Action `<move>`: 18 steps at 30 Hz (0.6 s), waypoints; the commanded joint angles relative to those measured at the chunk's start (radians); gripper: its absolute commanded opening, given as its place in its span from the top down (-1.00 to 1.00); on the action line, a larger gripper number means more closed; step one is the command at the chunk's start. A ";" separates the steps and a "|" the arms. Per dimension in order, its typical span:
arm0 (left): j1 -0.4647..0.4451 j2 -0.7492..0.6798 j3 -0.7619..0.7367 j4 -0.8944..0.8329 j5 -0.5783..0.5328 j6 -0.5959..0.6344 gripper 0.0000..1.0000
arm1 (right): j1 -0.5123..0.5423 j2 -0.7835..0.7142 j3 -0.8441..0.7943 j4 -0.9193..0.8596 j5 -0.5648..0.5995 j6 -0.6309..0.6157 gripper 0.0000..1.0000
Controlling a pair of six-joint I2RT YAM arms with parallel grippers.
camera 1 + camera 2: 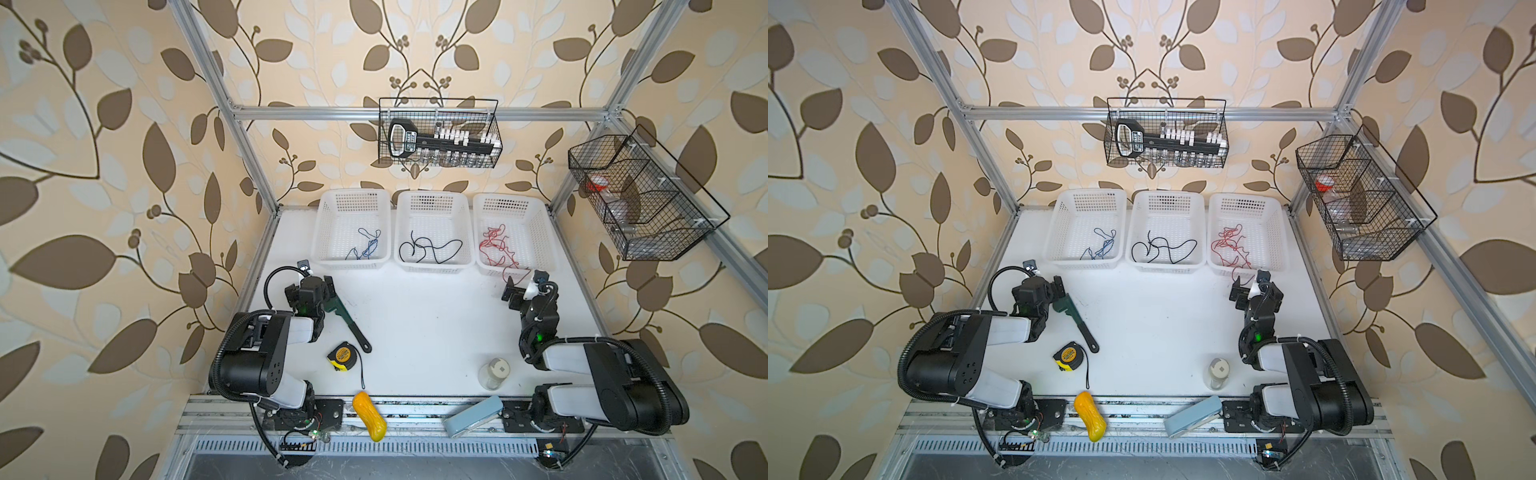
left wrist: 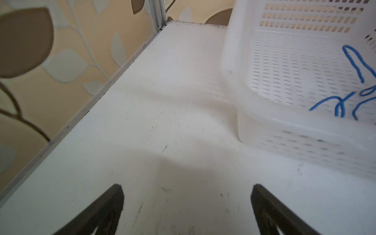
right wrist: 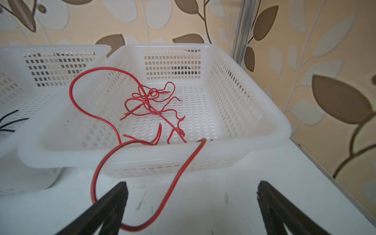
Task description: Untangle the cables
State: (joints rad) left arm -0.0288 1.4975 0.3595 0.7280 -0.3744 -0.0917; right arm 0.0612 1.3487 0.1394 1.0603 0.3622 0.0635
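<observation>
Three baskets [image 1: 351,264] hold blue [image 1: 368,248], black [image 1: 432,249], red cables [image 1: 496,249]; both end effectors [image 2: 187,186] [image 3: 192,183] spread apart.

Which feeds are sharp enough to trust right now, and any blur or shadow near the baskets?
Left wrist view: smeared; the white perforated plastic basket's near wall and the leaf-patterned wallpaper are soft, with a faint shadow on the white table. Right wrist view: crisp on the thin red cable; only the black gripper fingers look soft. Both top views: even light, edges stretched.
</observation>
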 commanded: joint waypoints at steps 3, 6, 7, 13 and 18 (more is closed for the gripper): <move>0.006 -0.002 0.019 0.023 -0.001 0.001 -0.98 | 0.006 0.002 0.002 0.041 -0.047 -0.024 -1.00; 0.007 -0.001 0.019 0.022 -0.001 0.001 -0.98 | -0.003 0.007 0.018 0.025 -0.187 -0.064 -1.00; 0.006 -0.003 0.019 0.022 -0.001 0.001 -0.98 | -0.013 0.009 0.026 0.013 -0.208 -0.061 -1.00; 0.007 -0.004 0.019 0.023 -0.001 0.001 -0.98 | -0.031 0.009 0.034 -0.005 -0.228 -0.046 -1.00; 0.007 -0.004 0.017 0.024 -0.001 0.001 -0.98 | -0.030 0.002 0.018 0.008 -0.157 -0.029 -1.00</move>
